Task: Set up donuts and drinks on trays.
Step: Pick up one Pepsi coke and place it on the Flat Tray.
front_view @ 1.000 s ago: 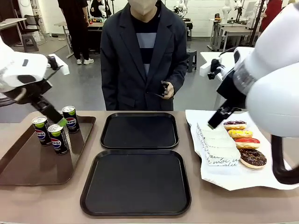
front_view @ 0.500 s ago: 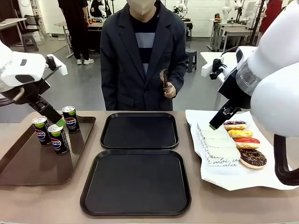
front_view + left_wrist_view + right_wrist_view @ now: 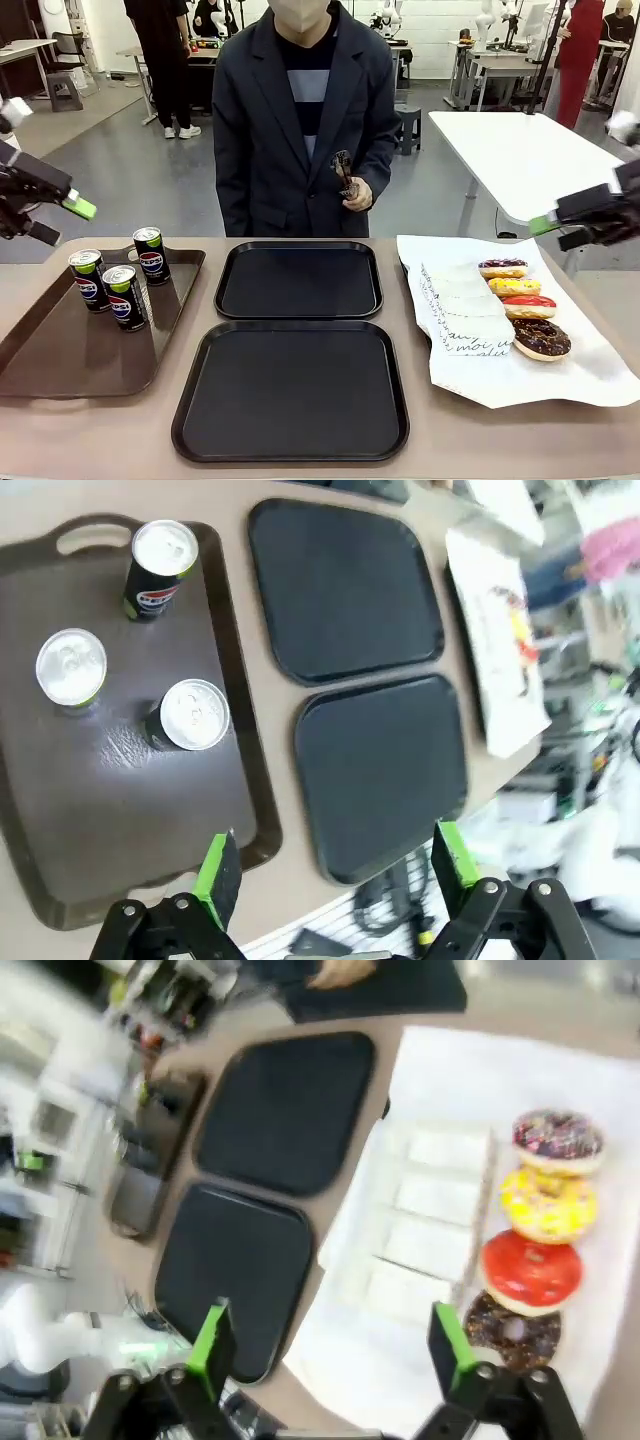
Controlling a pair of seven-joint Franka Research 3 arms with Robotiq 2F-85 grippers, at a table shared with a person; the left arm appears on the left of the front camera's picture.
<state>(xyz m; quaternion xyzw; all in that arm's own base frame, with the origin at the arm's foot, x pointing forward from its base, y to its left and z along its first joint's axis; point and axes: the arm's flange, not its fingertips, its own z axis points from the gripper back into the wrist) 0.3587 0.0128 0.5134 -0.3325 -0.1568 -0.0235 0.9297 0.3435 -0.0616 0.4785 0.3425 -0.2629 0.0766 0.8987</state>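
Three black Pepsi cans [image 3: 124, 297] [image 3: 193, 715] stand on a brown tray [image 3: 60, 360] at the left. Two black square trays, far [image 3: 298, 280] and near [image 3: 290, 392], lie bare in the middle. Several donuts [image 3: 529, 306] [image 3: 530, 1270], sprinkled, yellow, red and chocolate, sit in a row on white paper [image 3: 560, 385] at the right, beside white sleeves [image 3: 465, 318]. My left gripper [image 3: 62, 220] [image 3: 332, 865] hangs open, high above the brown tray's left side. My right gripper [image 3: 555, 232] [image 3: 328, 1345] hangs open, above and right of the donuts. Neither holds anything.
A person in a dark jacket stands at the far edge behind the far tray, one hand [image 3: 357, 193] holding a small dark tool at chest height. The white paper lies on the table's right side. Bare tabletop [image 3: 200, 300] shows between the brown tray and the black trays.
Both arms have moved out to the picture's sides: the left away from the cans, the right away from the donuts. The person's hand lifted the tool slightly.
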